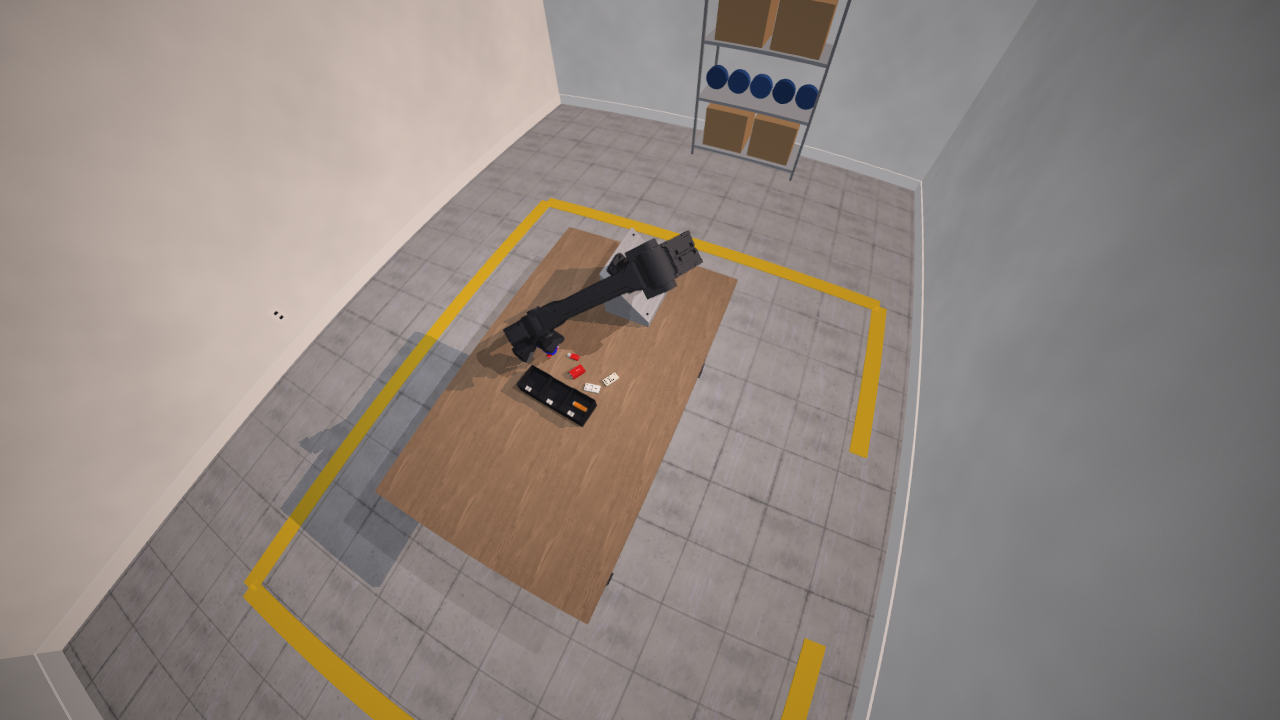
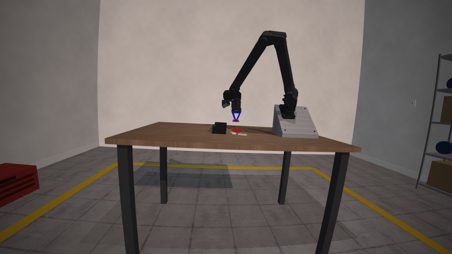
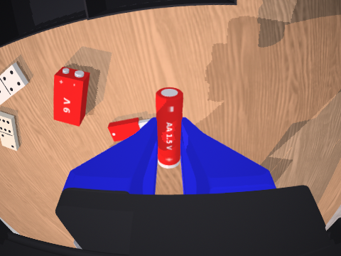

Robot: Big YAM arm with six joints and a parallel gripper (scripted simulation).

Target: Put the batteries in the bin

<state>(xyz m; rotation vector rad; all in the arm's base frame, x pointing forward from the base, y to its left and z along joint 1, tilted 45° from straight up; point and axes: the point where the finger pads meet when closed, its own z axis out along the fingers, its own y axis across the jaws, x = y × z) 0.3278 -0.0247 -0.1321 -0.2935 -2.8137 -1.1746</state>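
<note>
My gripper [image 3: 169, 126] with blue fingers is shut on a red AA battery [image 3: 169, 127] and holds it above the table; the gripper also shows in the exterior view [image 2: 235, 119] and the top view [image 1: 552, 348]. A red USB stick lies on the wood below, partly hidden by the left finger. A red nine-volt battery [image 3: 70, 95] lies to its left. An orange thing [image 1: 580, 406] lies in one end bin. I cannot read the bin marks.
Two white dominoes [image 3: 10, 99] lie at the left edge of the wrist view, also seen beside the bins [image 1: 601, 383]. The arm's grey base [image 2: 294, 123] stands at the table's far end. A shelf with boxes [image 1: 765, 71] stands by the back wall.
</note>
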